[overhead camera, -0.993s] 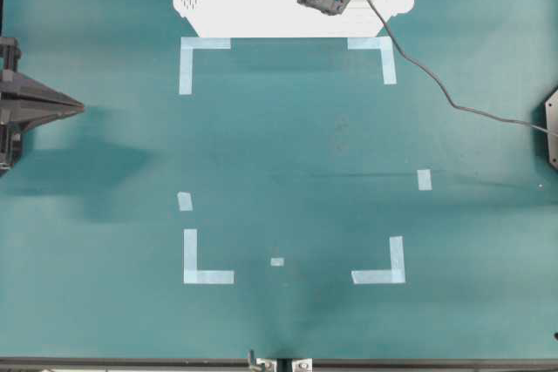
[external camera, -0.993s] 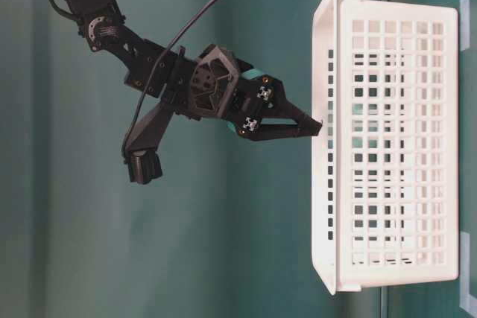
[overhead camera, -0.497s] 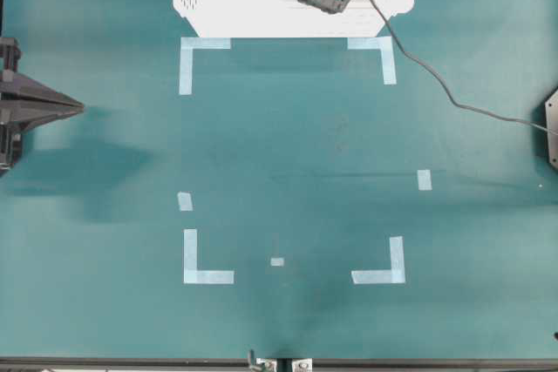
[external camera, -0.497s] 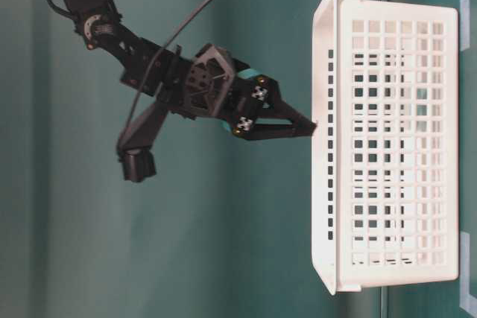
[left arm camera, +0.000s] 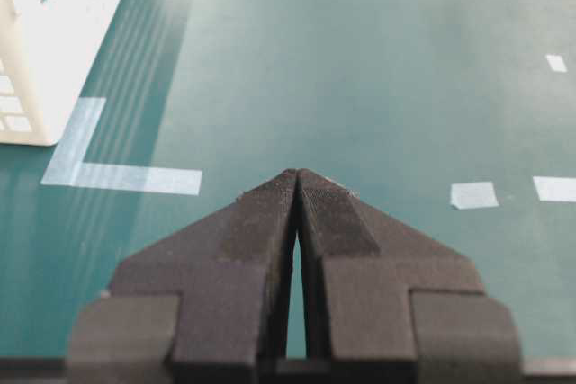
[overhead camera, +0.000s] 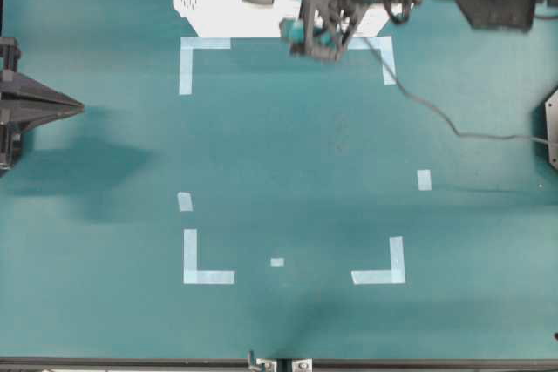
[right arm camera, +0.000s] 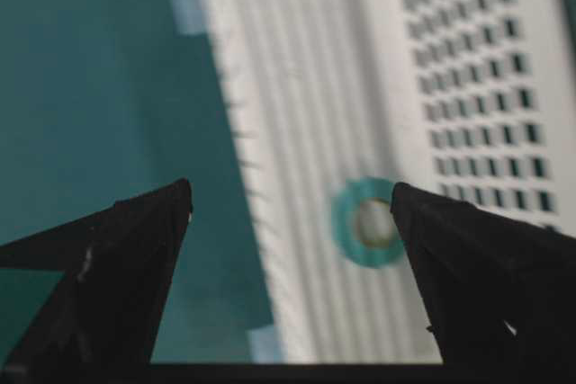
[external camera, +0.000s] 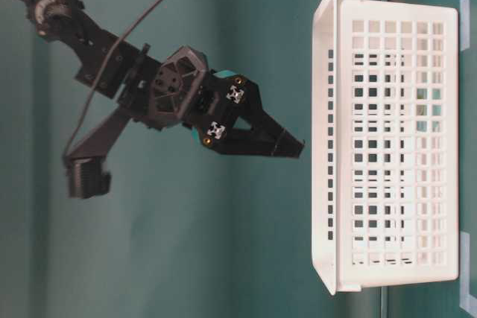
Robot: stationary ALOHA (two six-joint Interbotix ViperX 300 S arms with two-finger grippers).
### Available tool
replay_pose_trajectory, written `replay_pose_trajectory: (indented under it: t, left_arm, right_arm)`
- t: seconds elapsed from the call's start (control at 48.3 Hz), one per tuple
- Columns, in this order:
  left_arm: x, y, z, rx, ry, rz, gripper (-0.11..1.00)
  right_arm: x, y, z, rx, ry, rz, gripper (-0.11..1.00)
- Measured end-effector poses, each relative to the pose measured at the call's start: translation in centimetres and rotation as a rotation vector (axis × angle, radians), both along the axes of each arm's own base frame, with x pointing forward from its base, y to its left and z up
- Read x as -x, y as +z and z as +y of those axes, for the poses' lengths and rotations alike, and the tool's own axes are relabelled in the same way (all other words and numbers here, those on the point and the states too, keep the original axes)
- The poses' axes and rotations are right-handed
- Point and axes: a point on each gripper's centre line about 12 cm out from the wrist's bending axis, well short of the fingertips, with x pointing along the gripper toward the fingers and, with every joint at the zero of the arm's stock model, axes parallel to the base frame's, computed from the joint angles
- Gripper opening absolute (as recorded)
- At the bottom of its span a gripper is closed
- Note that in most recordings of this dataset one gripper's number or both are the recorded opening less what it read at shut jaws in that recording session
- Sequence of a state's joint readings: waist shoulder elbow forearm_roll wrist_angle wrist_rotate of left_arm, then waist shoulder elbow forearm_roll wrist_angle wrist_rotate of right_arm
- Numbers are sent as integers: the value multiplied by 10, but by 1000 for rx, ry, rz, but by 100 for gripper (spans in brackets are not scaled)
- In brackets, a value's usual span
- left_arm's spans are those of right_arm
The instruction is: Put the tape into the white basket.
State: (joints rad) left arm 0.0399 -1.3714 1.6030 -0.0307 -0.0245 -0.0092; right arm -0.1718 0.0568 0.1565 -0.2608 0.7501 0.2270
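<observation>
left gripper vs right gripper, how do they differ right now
The left gripper is shut, fingertips pressed together; the right gripper is open wide and holds nothing. The left gripper sits at the table's left edge over bare mat; the right gripper hangs by the basket, with the tape lying inside on the basket's floor. Both have black, wedge-shaped fingers.

The light-teal tape (right arm camera: 368, 222) lies flat on the floor inside the white perforated basket (right arm camera: 297, 114)
</observation>
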Motion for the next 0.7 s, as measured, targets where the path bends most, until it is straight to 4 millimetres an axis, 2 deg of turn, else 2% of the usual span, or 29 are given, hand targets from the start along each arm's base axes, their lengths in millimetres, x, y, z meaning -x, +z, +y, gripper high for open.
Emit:
replay_pose_trajectory:
  t: [0.186,0.331,0.538,0.703]
  left_arm:
    - [0,0,0,-2,0,-1,-11]
    - [0,0,0,-1,0,0,-11]
    - [0,0,0,0,0,0,-11]
    - [0,-1,0,0,0,2,-11]
  right_arm:
    - [-8,7,42,-16,80,-44,95]
    - [-12,9,64,-32,117,-76,95]
    - [-10,16,67,-28,125,-94,95]
    - [4,30,67,-11,136,-119,95]
